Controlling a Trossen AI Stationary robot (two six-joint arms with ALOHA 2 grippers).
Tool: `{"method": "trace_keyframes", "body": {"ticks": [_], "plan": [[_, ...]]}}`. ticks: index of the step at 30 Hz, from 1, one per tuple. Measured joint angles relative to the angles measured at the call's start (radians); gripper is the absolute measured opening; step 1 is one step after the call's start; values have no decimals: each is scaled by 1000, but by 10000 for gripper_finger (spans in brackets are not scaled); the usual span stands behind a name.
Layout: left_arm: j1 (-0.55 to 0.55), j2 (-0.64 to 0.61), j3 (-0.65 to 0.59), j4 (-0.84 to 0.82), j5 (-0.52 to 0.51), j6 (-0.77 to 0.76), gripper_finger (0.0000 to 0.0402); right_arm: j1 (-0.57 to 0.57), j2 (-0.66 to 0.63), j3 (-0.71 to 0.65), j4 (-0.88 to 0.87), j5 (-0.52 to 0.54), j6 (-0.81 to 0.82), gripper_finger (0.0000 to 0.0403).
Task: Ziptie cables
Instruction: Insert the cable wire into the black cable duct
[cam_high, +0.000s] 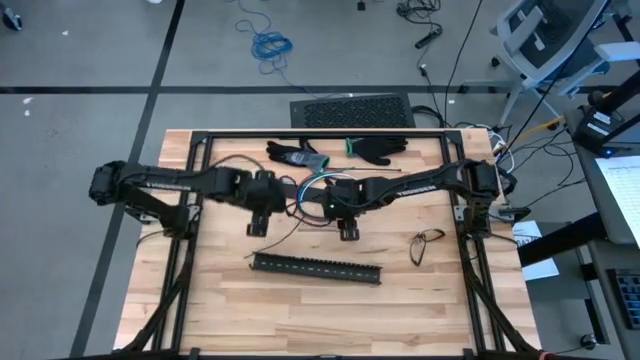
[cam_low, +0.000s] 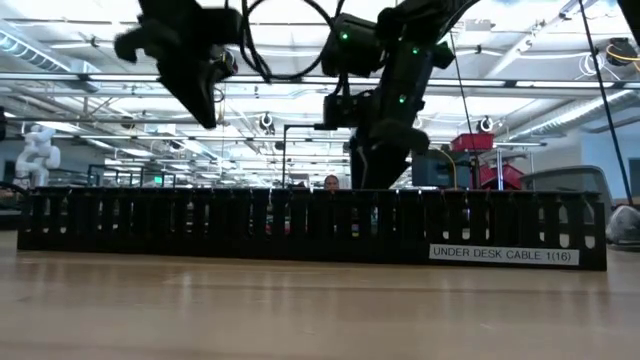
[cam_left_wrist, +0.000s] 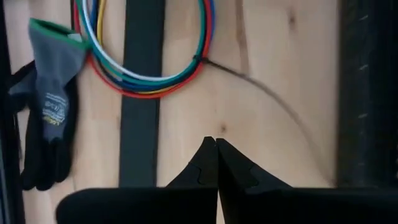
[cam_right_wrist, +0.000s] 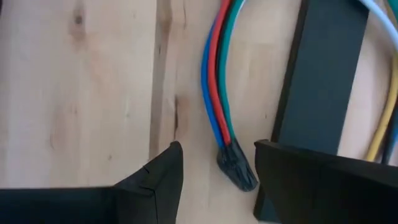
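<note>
**Both claws hover over the looped cables, neither holding anything**

Your cables (cam_high: 318, 190) lie on the wooden counter (cam_high: 300, 310) near its middle, curled into a loop of red, yellow, blue, green and white strands. In the left wrist view the loop (cam_left_wrist: 149, 81) crosses a flat black bar (cam_left_wrist: 142, 93), and a thin dark strand trails away from it across the wood.

Your left claw (cam_left_wrist: 216, 163) hangs above the counter just beside the loop with its fingers pressed together on nothing. Your right claw (cam_right_wrist: 217, 180) hangs over the other side of the loop, fingers spread. Between them on the wood lies the dark taped end (cam_right_wrist: 236, 167) of the blue, red and green strands, touching neither finger.

Behind the cables lie a grey glove (cam_high: 292, 153) with a green cuff and a black glove (cam_high: 380, 148). The long black slotted duct (cam_high: 316, 267) sits nearer the front edge, and a pair of glasses (cam_high: 428, 240) rests to the right.
</note>
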Motion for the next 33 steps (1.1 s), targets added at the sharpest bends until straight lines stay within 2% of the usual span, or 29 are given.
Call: {"method": "trace_keyframes", "body": {"ticks": [5,11,16,22,27,30,33], "plan": [[122,29,-49,50,63,77,0,-4,14,1,-11,-2,25,187],[194,71,-78,172,190,92,0,-21,16,2,9,-1,54,187],[202,117,-79,149,198,93,0,-41,26,-22,13,-5,34,187],[203,136,-79,131,198,96,0,-55,56,-59,47,-104,30,187],[207,134,-79,123,197,94,0,-48,65,-64,60,-104,33,185],[207,134,-79,120,194,93,0,-48,66,-65,61,-110,49,161],[207,134,-79,134,137,92,0,-46,66,-65,59,-117,59,101]]}}
